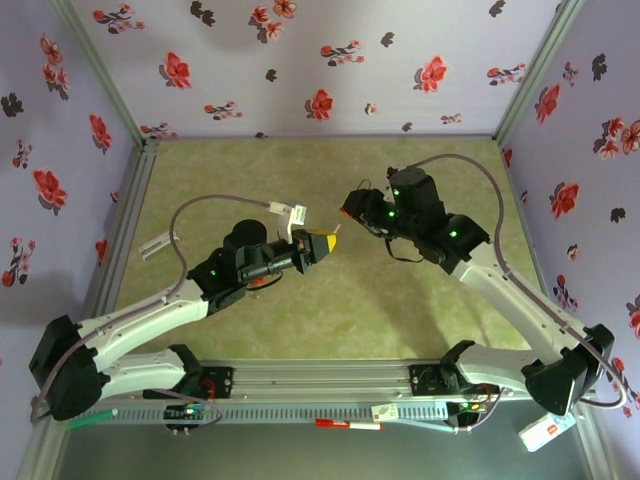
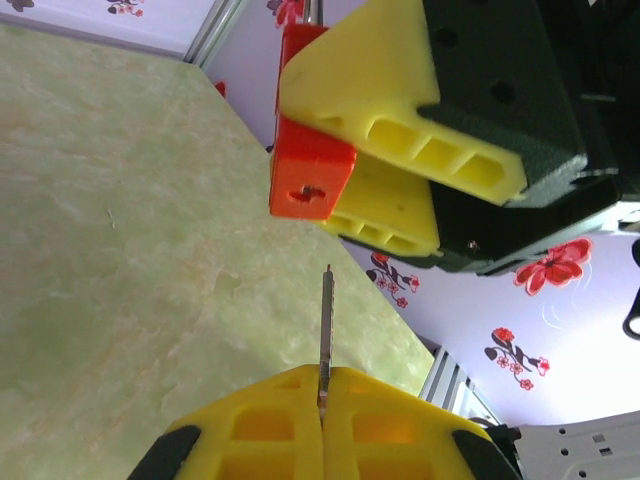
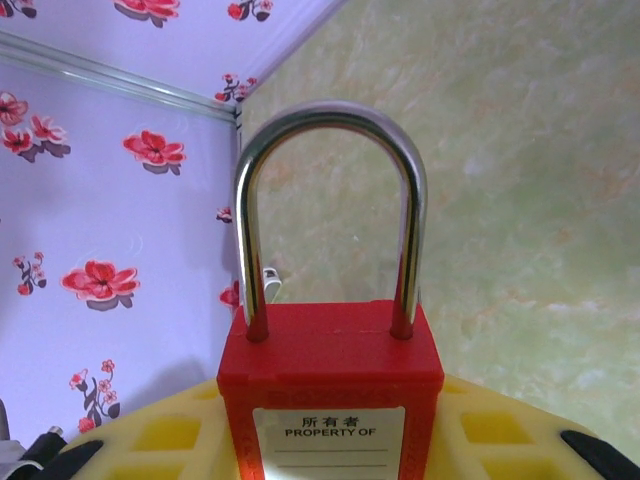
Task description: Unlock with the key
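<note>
Pinching on the left: the left gripper (image 1: pixel 322 243) has its yellow fingers pressed together on the key (image 2: pixel 326 330).
Key: the head is hidden between the pads; the thin metal blade sticks straight out toward the padlock.
Blade tip: just short of the keyhole (image 2: pixel 306 193), not touching it, raised above the green table (image 1: pixel 300 320).
Padlock (image 3: pixel 330 370): red body with the keyhole end facing the key; a white label (image 3: pixel 330 432) reads "PROPERTY OF".
Shackle (image 3: pixel 330 125): a steel arch with both legs seated in the body.
Right gripper (image 1: pixel 352 210): its yellow fingers are clamped on the padlock body, held in the air near the middle of the table.
</note>
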{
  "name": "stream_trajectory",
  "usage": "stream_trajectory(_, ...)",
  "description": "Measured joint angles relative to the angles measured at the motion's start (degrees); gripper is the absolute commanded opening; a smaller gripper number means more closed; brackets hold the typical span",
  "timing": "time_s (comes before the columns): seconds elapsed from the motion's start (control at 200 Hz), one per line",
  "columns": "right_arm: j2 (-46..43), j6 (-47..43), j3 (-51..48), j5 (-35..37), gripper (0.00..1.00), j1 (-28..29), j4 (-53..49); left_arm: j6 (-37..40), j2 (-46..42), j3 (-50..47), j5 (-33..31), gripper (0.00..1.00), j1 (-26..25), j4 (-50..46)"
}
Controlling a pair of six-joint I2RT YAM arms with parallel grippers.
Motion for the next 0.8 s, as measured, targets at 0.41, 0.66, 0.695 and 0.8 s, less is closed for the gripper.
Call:
stream_trajectory(0.41, 1.16, 0.72, 0.11, 1.27, 0.00, 3.58, 1.29, -0.70, 0.00, 0.00, -1.79, 0.00, 0.00, -1.20)
stream_trajectory(0.66, 1.60, 0.94, 0.11, 1.49, 0.00, 4.55, 1.49, -0.83, 0.00, 0.00, -2.27, 0.00, 0.04, -1.86)
stream_trajectory(0.695, 1.60, 0.94, 0.11, 1.49, 0.00, 4.55, 1.49, -0.83, -0.02, 0.00, -2.27, 0.00, 0.13, -1.95)
stream_trajectory(0.8, 1.60, 0.94, 0.11, 1.49, 0.00, 4.61, 1.51, -0.85, -0.07, 0.00, -2.71, 0.00, 0.44, -2.51)
